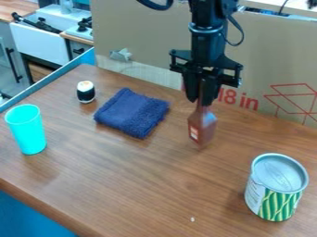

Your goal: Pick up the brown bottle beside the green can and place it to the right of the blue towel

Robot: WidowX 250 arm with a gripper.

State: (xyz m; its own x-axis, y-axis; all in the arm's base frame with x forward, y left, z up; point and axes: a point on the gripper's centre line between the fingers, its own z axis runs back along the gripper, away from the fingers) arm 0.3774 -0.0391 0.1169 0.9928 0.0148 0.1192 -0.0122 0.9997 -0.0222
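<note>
The black gripper point(202, 98) hangs down right of the middle, near the back of the table, shut on the neck of a reddish-brown bottle point(202, 125). The bottle is upright below it, with a small pale label on its lower side; whether its base touches the table I cannot tell. A folded dark blue cloth point(132, 112) lies to the left of the bottle. Beyond the cloth's left corner stands a small black and white sushi-like piece point(86, 92). A turquoise cup point(27, 129) stands at the far left. At the lower right is a can point(276, 187) with a green patterned label.
The brown wooden table point(142, 185) bears a tiny white speck point(193, 219) near its front. A large cardboard panel point(148, 41) stands along the back edge. Behind the left edge are a white sink point(46, 44) and cabinets.
</note>
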